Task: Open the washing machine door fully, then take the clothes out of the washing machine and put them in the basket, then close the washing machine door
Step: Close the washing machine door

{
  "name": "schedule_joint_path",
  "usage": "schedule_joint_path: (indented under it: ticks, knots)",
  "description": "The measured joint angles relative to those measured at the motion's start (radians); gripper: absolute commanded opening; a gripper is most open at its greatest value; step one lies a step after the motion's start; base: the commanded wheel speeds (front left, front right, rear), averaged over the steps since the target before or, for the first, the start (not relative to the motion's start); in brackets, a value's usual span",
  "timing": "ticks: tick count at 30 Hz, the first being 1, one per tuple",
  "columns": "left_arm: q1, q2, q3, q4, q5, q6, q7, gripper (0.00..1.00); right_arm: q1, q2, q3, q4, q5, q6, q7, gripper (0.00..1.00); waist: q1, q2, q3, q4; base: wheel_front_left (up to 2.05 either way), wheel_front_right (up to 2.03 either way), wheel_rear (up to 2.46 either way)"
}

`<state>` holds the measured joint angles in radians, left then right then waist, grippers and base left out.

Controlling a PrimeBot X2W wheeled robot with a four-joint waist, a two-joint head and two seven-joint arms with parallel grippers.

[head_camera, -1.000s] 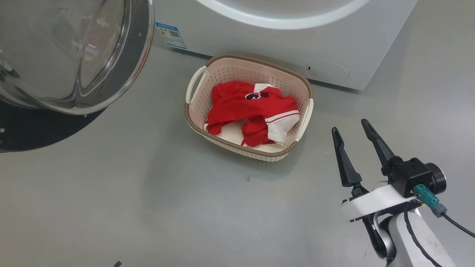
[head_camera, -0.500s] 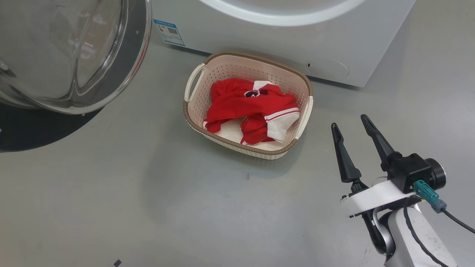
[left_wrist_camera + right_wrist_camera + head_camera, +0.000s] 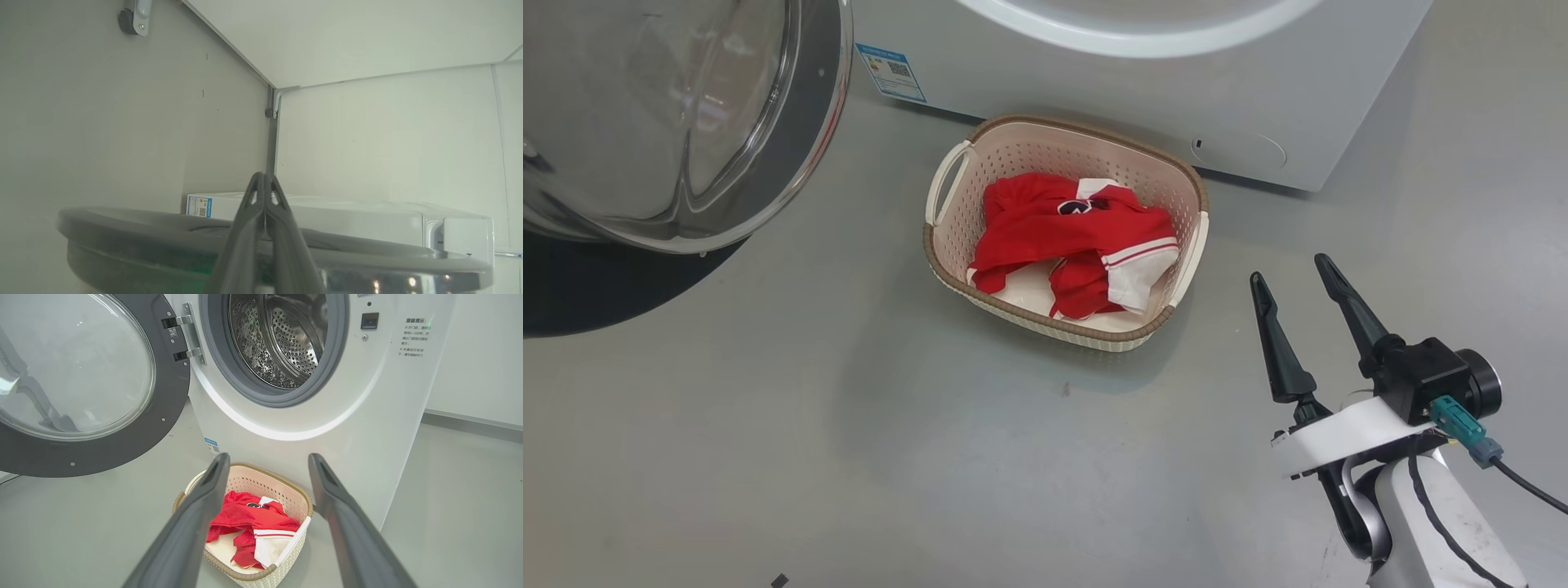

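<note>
door (image 3: 81, 381) hanging open — likely stiff, slick, best pushing at free rim | left gripper (image 3: 264, 179) pinching together | right gripper (image 3: 1286, 269) gaping — empty

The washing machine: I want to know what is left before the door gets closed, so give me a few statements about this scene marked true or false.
1. The clothes lie in the basket. True.
2. The washing machine door is shut. False: it stands swung wide open.
3. The right gripper holds a garment. False: it is open and empty.
4. The left gripper is shut. True.
5. The basket stands on the floor in front of the washing machine. True.
</note>
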<state>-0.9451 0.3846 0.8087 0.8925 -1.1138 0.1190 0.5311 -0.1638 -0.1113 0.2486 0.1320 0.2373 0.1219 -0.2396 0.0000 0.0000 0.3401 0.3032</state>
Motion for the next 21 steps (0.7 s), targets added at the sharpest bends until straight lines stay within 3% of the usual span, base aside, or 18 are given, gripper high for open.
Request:
schedule_joint_path:
  ticks: [21]
  knots:
    - [-0.032, 0.012, 0.015, 0.066, -0.030, 0.000, 0.065, 0.00, -0.012, 0.002, 0.000, 0.016, 0.006, 0.000, -0.004, 1.00, 0.0000, 0.0000, -0.011, -0.007, 0.00, 0.00, 0.00]
